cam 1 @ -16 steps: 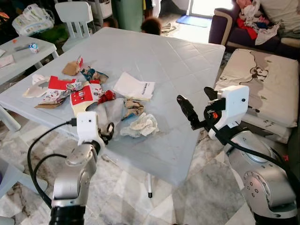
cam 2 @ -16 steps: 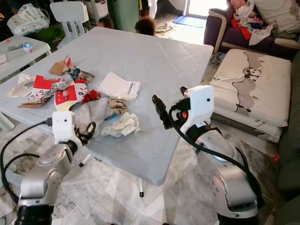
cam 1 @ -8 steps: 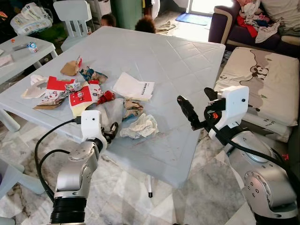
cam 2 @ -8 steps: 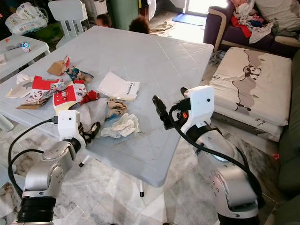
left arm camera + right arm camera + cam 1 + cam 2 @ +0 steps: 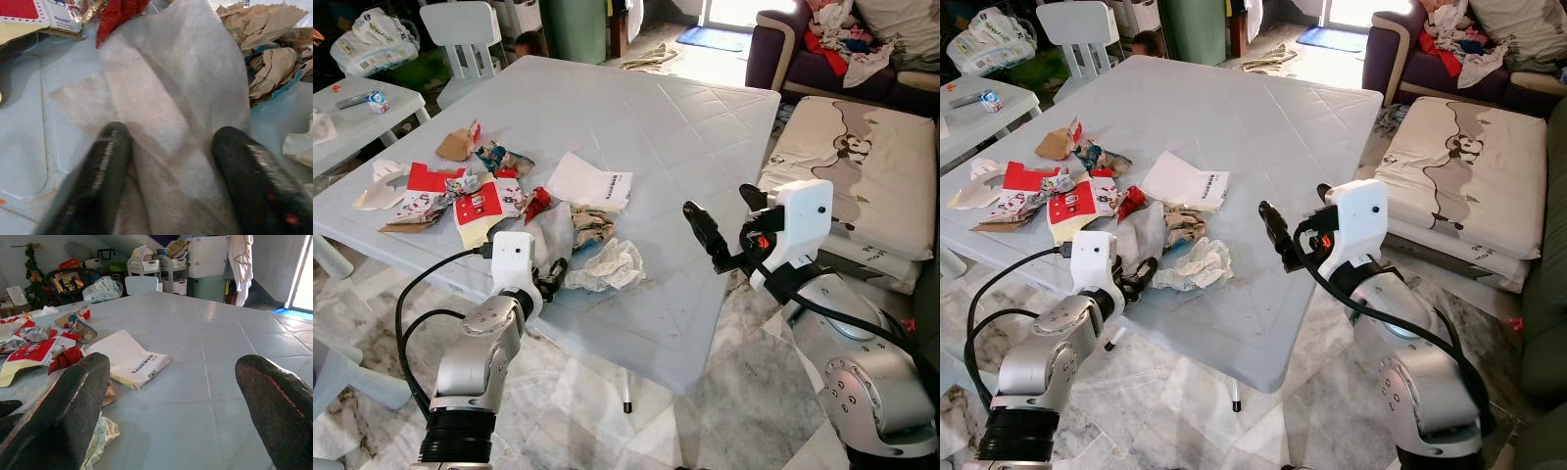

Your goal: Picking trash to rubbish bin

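Trash lies on the near left part of the pale blue table (image 5: 705, 127): a grey-white wipe (image 5: 546, 235), a crumpled white tissue (image 5: 607, 266), crumpled brown paper (image 5: 590, 225), red cartons (image 5: 481, 204) and a white printed sheet (image 5: 590, 183). My left gripper (image 5: 551, 277) is at the table's near edge, open. In the left wrist view its fingers (image 5: 110, 152) straddle the wipe (image 5: 171, 73), with the brown paper (image 5: 269, 54) just beyond. My right gripper (image 5: 700, 230) hovers open and empty over the table's right side, apart from the trash.
A small side table (image 5: 352, 108) and a white child's chair (image 5: 470, 29) stand at the far left. A green container (image 5: 582, 24) is behind the table, with a person's head (image 5: 524, 44) low beside it. A printed cushion (image 5: 862, 166) and sofa lie to the right.
My left gripper has moved a little to the right onto the grey-white wipe. The right arm has held still. A person's head at the far table edge has gone from view.
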### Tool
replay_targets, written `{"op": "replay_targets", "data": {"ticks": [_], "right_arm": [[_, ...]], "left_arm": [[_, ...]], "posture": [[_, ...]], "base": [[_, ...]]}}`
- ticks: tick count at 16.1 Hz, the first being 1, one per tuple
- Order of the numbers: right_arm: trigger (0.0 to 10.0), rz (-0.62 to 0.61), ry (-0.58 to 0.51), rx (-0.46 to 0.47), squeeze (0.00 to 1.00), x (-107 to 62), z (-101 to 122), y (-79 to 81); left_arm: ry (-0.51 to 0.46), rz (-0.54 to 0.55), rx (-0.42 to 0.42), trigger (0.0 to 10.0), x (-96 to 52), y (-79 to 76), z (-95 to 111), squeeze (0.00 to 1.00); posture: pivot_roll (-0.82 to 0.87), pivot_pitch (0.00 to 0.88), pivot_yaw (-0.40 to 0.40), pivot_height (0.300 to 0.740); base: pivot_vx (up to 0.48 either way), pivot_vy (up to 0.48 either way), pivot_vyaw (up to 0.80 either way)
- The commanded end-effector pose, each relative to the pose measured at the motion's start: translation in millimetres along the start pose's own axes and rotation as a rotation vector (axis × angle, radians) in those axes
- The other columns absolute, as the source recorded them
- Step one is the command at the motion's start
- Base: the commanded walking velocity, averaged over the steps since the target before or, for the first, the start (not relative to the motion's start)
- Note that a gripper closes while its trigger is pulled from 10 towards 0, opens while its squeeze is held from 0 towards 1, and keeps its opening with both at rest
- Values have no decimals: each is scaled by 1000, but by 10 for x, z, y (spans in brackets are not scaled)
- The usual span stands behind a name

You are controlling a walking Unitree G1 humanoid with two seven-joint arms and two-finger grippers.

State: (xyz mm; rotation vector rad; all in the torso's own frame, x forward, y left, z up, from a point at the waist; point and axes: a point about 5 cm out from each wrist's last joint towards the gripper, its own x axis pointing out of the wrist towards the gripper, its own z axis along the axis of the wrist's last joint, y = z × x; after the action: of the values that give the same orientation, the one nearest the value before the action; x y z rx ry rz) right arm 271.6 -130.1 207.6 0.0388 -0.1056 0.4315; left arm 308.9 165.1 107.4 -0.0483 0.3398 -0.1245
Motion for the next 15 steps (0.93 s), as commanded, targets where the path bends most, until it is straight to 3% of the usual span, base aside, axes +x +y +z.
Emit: {"op": "replay_targets", "data": {"ticks": [1,6,8,15], "right_arm": [[10000,7,-12,-8,0,-30,46,14],[10000,74,36,40,0,-35,-9,80],[10000,230,144,74,0,-136,-163,281],[10000,357,259,103,0,-283,-272,360]], "left_arm": [[69,12,11,0,-25,21,-148,0],[101,55,30,0,-77,123,-218,0],[100,66,32,0,-94,154,-225,0],[80,81,37,0,-168,152,-231,0]], "posture": [[-58,105,-33,740],[-58,107,-33,740],[-57,107,-33,740],[-59,102,-30,740]], "base": [[0,0,0],[0,0,0],[0,0,0],[0,0,0]]}}
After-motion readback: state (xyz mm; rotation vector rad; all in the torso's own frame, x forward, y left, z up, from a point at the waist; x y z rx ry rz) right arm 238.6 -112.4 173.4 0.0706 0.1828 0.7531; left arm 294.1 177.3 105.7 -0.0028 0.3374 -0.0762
